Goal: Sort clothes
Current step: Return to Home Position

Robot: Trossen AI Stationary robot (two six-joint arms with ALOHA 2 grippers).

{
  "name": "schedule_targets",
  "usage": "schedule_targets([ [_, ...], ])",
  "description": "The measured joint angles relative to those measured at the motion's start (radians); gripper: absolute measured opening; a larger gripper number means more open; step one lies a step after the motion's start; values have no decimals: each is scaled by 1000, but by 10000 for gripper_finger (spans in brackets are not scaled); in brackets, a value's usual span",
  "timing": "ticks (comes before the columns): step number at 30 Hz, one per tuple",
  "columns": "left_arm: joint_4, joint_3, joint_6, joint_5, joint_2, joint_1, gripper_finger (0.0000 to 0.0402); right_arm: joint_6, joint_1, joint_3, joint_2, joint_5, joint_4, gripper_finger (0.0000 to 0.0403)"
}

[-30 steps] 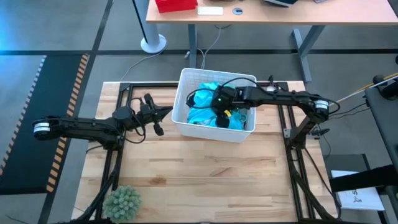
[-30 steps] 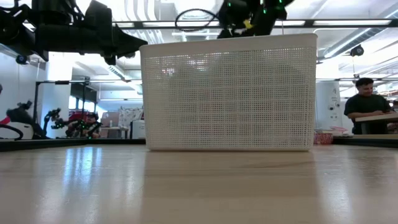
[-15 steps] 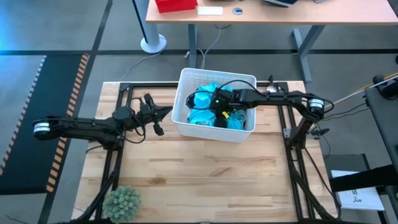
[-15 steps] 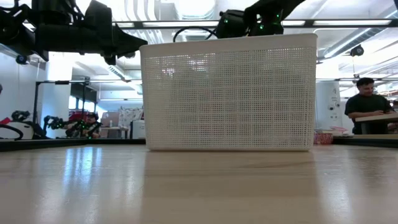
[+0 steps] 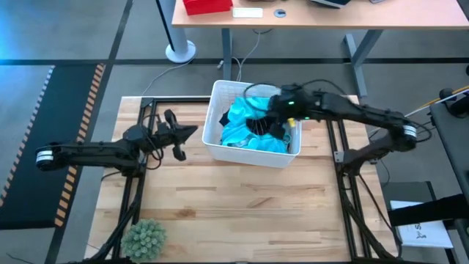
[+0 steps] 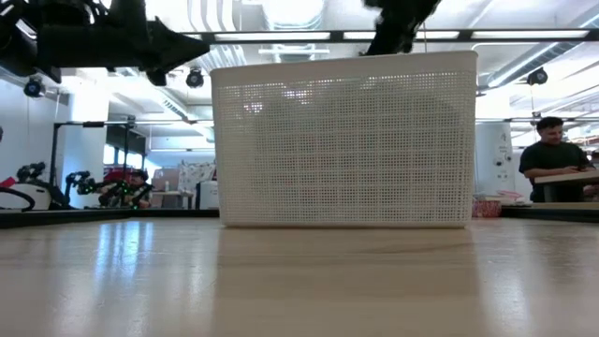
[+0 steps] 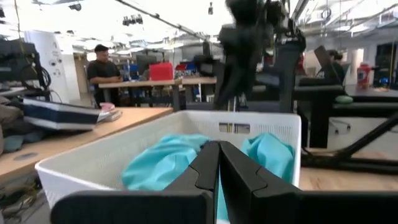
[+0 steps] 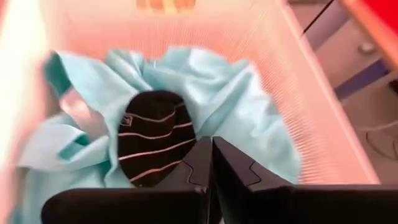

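Observation:
A white slotted basket (image 5: 253, 152) stands at the table's far middle. In it lies a turquoise garment (image 5: 236, 132), which also shows in the right wrist view (image 8: 249, 112). A dark striped sock (image 8: 155, 140) lies on top of it. My right gripper (image 8: 211, 144) is shut and hangs over the basket's right half (image 5: 270, 119), above the sock, with nothing between its fingers. My left gripper (image 5: 192, 132) is shut and empty just left of the basket, pointing level at it (image 7: 219, 148). A dark cloth shows at the left of the turquoise garment. Any other clothes are hidden or out of view.
A fuzzy green ball (image 5: 144, 238) sits at the table's near left corner. Bare wood lies in front of the basket (image 5: 242, 205). Dark frame rails (image 5: 344, 158) run along both sides of the table. A person (image 6: 550, 159) sits in the room behind.
My right gripper has risen from deep among the clothes in the basket to above its rim and gone toward the table's right edge. The striped sock now lies uncovered on the turquoise garment. My left arm has drawn back slightly toward the table's left edge.

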Motion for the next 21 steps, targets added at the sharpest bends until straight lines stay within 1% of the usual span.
schedule_targets([
  [4,-138,0,-11,22,-95,0,0,-18,7,-48,-133,-2,8,0],
  [8,-256,0,2,69,-208,0,0,-40,20,-167,-292,-2,40,0],
  [12,-361,0,24,79,-341,0,0,-16,24,-371,-471,-3,166,0],
  [15,-462,0,61,78,-435,0,0,-6,24,-540,-608,-3,303,0],
  [19,-561,0,53,58,-535,0,0,-6,24,-758,-792,-11,505,0],
  [21,-611,0,43,39,-580,0,0,-1,24,-849,-888,-11,561,0],
])
